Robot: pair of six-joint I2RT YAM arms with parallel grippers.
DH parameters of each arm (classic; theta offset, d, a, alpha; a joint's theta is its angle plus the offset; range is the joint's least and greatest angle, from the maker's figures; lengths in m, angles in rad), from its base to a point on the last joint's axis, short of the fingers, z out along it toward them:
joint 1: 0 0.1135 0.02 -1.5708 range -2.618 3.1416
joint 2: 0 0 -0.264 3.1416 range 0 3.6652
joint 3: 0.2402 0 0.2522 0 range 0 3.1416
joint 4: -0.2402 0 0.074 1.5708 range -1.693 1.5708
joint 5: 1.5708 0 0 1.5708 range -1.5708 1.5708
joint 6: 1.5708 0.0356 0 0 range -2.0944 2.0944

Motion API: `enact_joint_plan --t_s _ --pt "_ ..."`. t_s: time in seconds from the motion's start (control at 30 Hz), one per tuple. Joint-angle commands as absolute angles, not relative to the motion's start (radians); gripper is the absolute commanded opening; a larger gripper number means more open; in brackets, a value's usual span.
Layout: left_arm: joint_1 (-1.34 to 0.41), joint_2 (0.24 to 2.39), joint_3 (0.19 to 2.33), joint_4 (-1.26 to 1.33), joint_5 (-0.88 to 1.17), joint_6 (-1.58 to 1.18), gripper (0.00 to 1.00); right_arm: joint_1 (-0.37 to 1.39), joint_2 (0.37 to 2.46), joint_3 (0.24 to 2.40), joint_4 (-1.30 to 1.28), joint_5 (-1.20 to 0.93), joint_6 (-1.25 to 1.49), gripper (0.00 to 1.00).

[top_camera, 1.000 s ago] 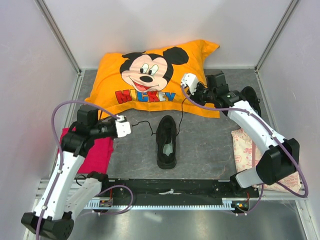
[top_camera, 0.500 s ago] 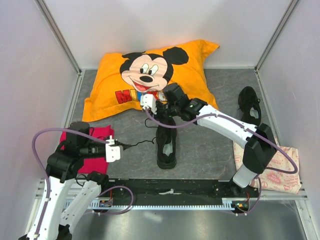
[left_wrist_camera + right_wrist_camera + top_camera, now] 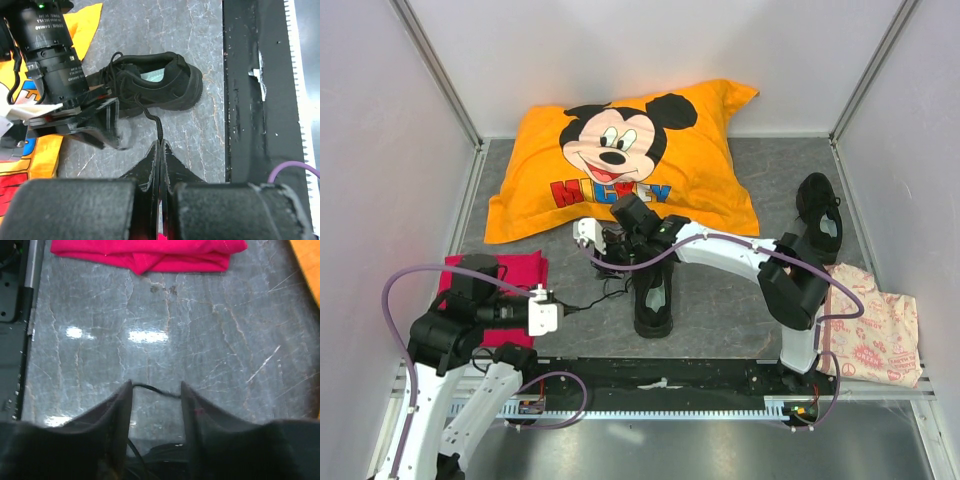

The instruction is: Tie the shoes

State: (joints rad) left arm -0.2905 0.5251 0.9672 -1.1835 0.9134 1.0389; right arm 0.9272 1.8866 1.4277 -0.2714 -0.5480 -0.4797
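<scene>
One black shoe point(image 3: 653, 295) lies mid-table with its heel toward the near edge; it also shows in the left wrist view point(image 3: 160, 85). A second shoe point(image 3: 820, 212) sits at the back right. My left gripper point(image 3: 542, 312) point(image 3: 160, 143) is shut on the end of a black lace point(image 3: 150, 116) that runs back to the near shoe. My right gripper point(image 3: 605, 258) point(image 3: 156, 387) reaches over the shoe's toe end, fingers pointing down at the floor just left of the laces. It is open, and a lace strand point(image 3: 157, 390) crosses between its fingertips.
An orange Mickey pillow point(image 3: 620, 150) fills the back. A red cloth point(image 3: 500, 285) lies under my left arm, and a patterned bag point(image 3: 870, 320) at the right. The black rail point(image 3: 660, 375) runs along the near edge. Walls close in both sides.
My right arm has swung from the back right over the pillow to the shoe's left side, and its jaws have opened. My left gripper has drawn back toward the near left with the lace.
</scene>
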Motion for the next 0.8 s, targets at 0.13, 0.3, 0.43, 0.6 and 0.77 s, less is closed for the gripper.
enact_joint_plan --t_s 0.13,0.3,0.43,0.6,0.77 --pt "-0.295 0.575 0.942 -1.122 0.937 1.075 0.02 0.859 1.842 1.577 -0.251 -0.538 -0.379 0.76" --pt "-0.295 0.710 0.923 -0.769 0.916 0.933 0.02 0.755 1.786 1.628 -0.323 -0.509 -0.354 0.82" --pt "-0.295 0.897 0.933 -0.467 0.899 0.786 0.02 0.680 1.686 1.589 -0.396 -0.492 -0.380 0.82" --pt "-0.295 1.183 1.011 -0.201 0.786 0.557 0.01 0.615 1.568 1.475 -0.500 -0.436 -0.426 0.81" --pt "-0.295 1.379 1.081 -0.088 0.716 0.450 0.01 0.607 1.425 1.364 -0.558 -0.416 -0.475 0.75"
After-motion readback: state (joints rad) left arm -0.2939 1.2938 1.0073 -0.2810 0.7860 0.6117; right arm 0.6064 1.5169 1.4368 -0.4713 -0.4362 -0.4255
